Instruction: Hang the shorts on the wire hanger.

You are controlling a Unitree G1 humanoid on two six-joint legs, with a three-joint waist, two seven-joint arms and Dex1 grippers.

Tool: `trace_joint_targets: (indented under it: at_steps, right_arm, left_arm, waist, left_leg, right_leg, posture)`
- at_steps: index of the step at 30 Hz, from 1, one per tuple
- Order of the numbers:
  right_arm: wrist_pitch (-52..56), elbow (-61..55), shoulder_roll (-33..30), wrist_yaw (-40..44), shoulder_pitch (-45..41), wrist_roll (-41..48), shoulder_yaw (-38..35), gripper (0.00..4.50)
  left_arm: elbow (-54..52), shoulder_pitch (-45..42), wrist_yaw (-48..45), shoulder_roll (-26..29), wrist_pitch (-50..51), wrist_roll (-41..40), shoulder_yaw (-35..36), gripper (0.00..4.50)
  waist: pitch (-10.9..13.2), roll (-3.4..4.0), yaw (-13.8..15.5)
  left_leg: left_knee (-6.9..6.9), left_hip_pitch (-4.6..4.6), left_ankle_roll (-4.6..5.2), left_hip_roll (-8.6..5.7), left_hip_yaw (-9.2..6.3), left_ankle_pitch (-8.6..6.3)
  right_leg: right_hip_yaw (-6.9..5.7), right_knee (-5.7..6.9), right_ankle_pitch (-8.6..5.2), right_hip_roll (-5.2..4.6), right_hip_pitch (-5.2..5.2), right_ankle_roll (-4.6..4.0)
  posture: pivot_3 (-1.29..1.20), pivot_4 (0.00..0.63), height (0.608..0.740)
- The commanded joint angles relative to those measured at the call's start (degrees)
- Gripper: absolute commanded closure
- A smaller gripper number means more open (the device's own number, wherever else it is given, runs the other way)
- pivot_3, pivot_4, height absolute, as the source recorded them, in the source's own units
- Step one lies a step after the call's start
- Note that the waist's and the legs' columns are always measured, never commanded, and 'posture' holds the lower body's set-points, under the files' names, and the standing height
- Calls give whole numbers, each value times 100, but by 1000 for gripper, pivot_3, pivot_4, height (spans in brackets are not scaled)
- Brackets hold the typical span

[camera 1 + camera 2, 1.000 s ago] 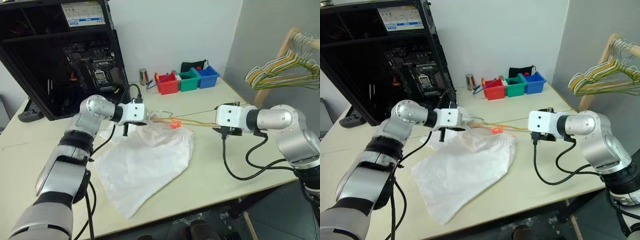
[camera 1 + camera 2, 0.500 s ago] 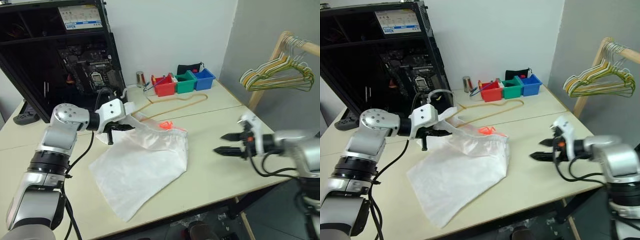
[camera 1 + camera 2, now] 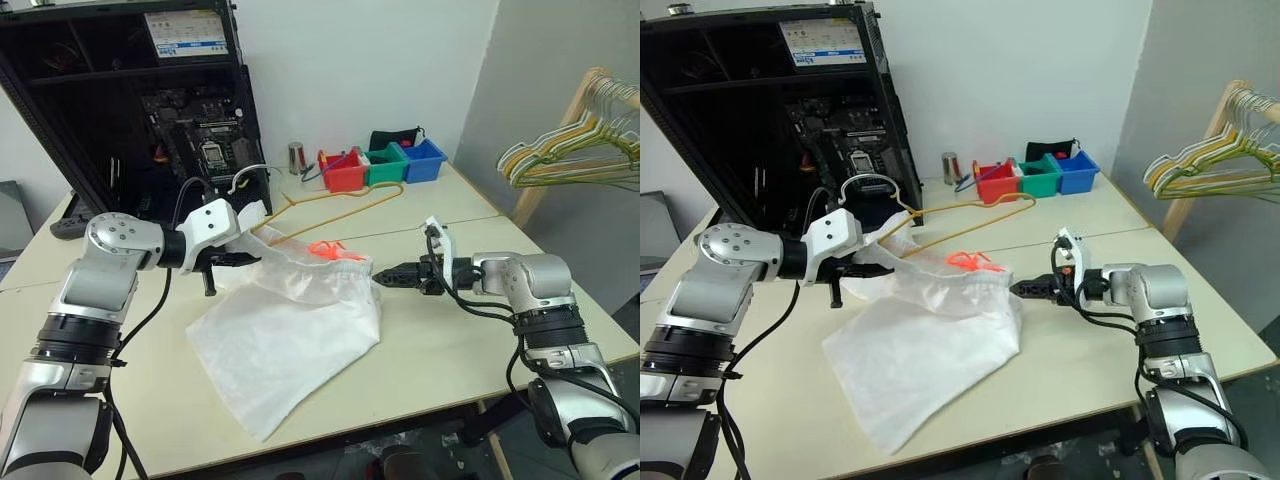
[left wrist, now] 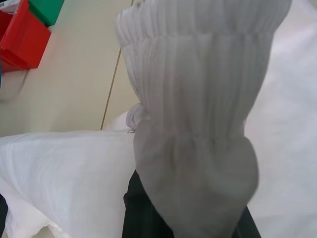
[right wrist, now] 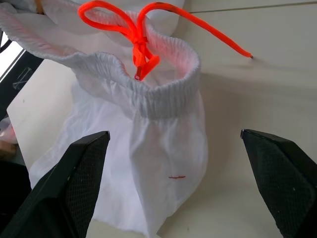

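Pale table against white wall, grey wall and wooden rack alongside.

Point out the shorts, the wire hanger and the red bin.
shorts (image 3: 290,330), left eye view, on the flat white fabric of the leg.
wire hanger (image 3: 345,206), left eye view, on its long straight wire.
red bin (image 3: 343,174), left eye view, on its front wall.

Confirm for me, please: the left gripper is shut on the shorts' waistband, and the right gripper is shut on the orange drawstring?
Not quite. The left gripper is shut on the shorts at the waistband, but the right gripper is open, just short of the waistband, with the orange drawstring beyond it untouched. The right wrist view shows this.
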Motion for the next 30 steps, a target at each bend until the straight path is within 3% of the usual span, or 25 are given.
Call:
trace_joint_targets:
  at_steps: [1,11,20,30]
  right_arm:
    - [-238,170,267,-152,-270,47,59,12]
    - [-526,661,513,-375,-446,29,70,12]
    - [-710,901,647,-529,-507,43,75,1990]
    - [-843,261,278,-396,-229,-44,342,4247]
  left_arm:
    - [-210,-104,50,88,-5,-110,142,4500]
    - [-244,-88,55,94,2,-100,130,4500]
    - [-210,-81,88,67,-69,-77,120,4500]
    - [-25,-143,168,32,-212,-21,86,4500]
  waist:
    - [0,0,-6]
    - [0,1,-4]
    - [0,1,-7]
    - [0,1,-5]
  left_leg:
    - [0,1,-1,1,-1,0]
    - [0,-1,-3,-3,1,2]
    - [-1,0,-4,-2,1,2]
    - [-1,0,-2,-2,1,1]
  right_leg:
    - [0,1,1,1,0,-1]
    - [1,1,2,1,-3,-3]
    - [1,2,2,2,-4,-3]
    - [0,2,2,2,-4,-3]
  posture:
    - [-110,0,740]
    - [-108,0,740]
    - [-103,0,740]
    - [-110,0,740]
